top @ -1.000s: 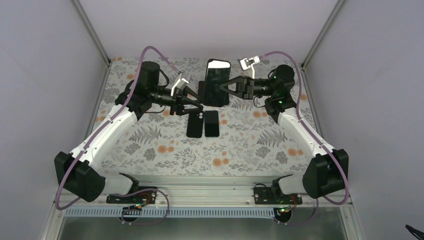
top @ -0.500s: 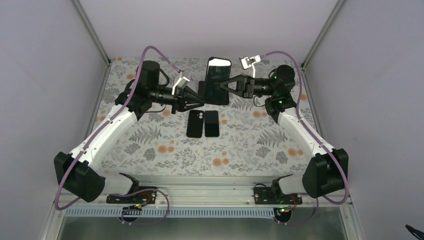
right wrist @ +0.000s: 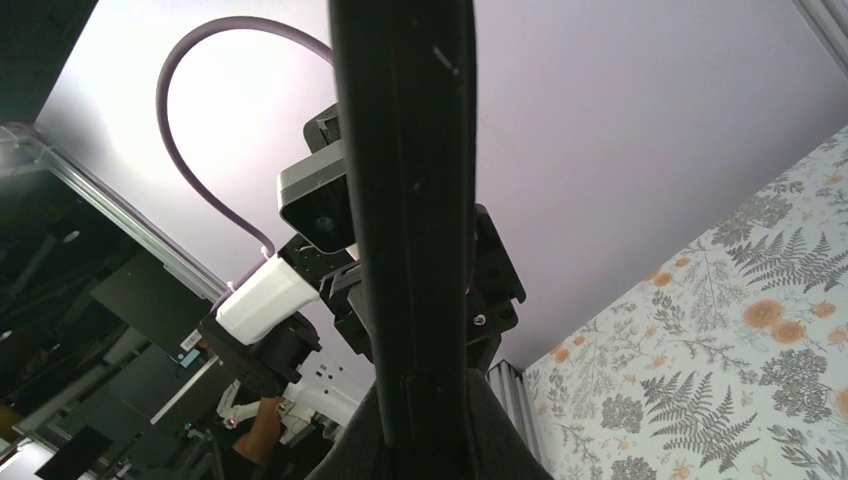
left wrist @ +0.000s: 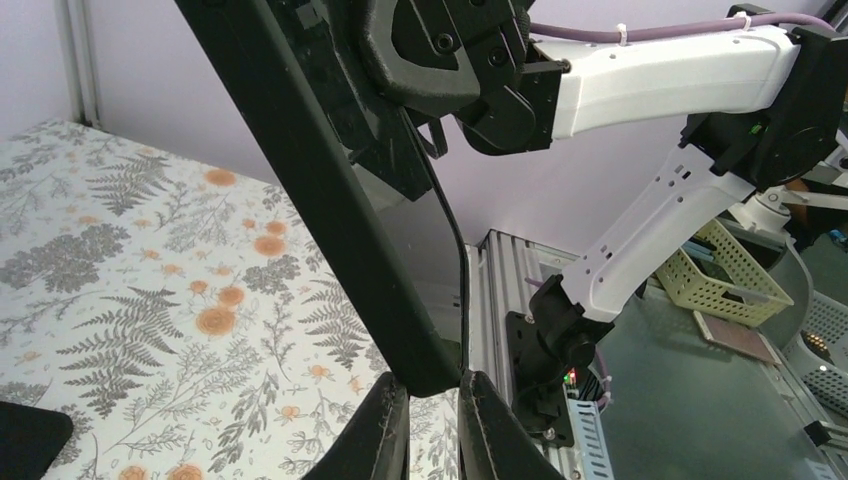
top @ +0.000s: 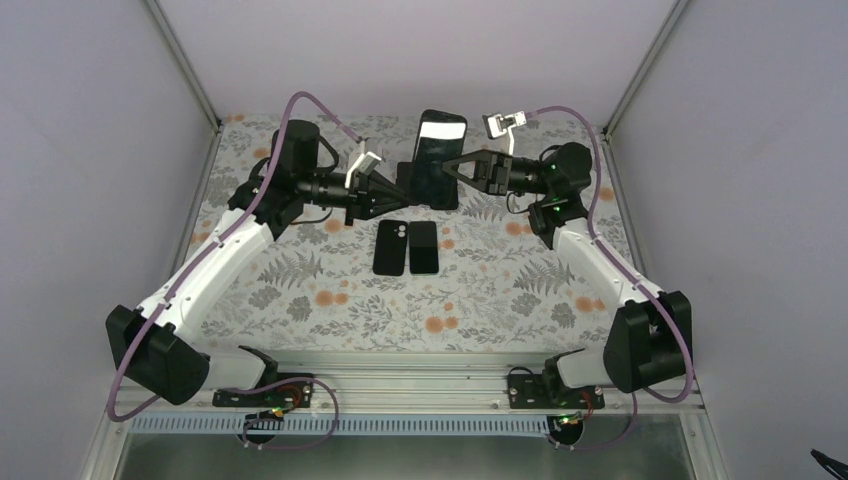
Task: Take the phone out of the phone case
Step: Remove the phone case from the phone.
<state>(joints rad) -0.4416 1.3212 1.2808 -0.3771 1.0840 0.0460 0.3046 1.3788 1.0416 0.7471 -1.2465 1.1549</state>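
Observation:
A black phone (top: 440, 150) in its black phone case is held upright in the air over the back middle of the table. My left gripper (top: 400, 197) is shut on the case's lower left corner. In the left wrist view the case's rim (left wrist: 330, 200) runs down between the fingertips of that gripper (left wrist: 433, 395), with the dark screen (left wrist: 425, 250) beside it. My right gripper (top: 447, 170) is shut on the right edge. In the right wrist view the case's side (right wrist: 410, 200) stands edge-on between the jaws of the gripper (right wrist: 425, 420).
Two flat black slabs lie side by side on the floral cloth below the held phone: one with a camera cutout (top: 392, 247), one plain (top: 423, 247). Lilac walls and metal posts (top: 185, 65) bound the table. A metal rail (top: 420, 365) runs along the near edge.
My left gripper has closed from open onto the case's lower left corner. The held phone and the right gripper have stayed at about the same height.

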